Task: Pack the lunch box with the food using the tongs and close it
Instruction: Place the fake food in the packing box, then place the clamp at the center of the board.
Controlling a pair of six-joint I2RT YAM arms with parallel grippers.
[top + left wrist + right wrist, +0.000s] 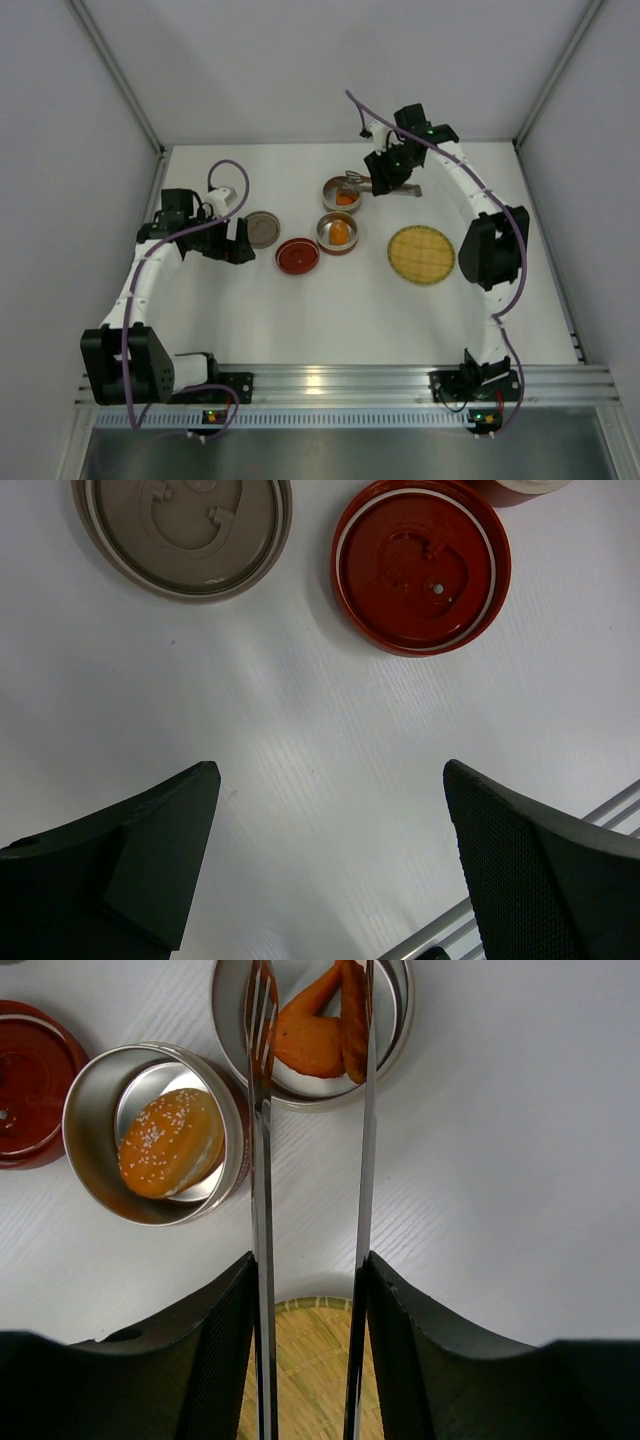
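Up at the far side, pinching the small slim silver metal tongs (262, 1190) with the right gripper (308, 1265), one tong arm pressed against each black finger (225, 1340). Holding the two arms apart and parallel, tips reaching out over the far round steel tin (400, 1010). Lying in that tin, right between the tong tips: orange-red wedge-shaped food pieces (310, 1040), and hard to say whether touched by the tips or not. Just beside it, in the nearer round steel tin (85, 1120), alone: an orange sesame-seeded bun (170, 1140). No lid on either tin. Peeking out beneath the fingers, the yellow woven round plate (305, 1360). Over on the left now, hovering above the white table (300, 730) with the left gripper (330, 770) spread wide, holding nothing. Ahead of it, lying flat and apart from each other: a round red lid (420, 565) and a round grey-brown lid (185, 530), the red one just beside the bun's tin
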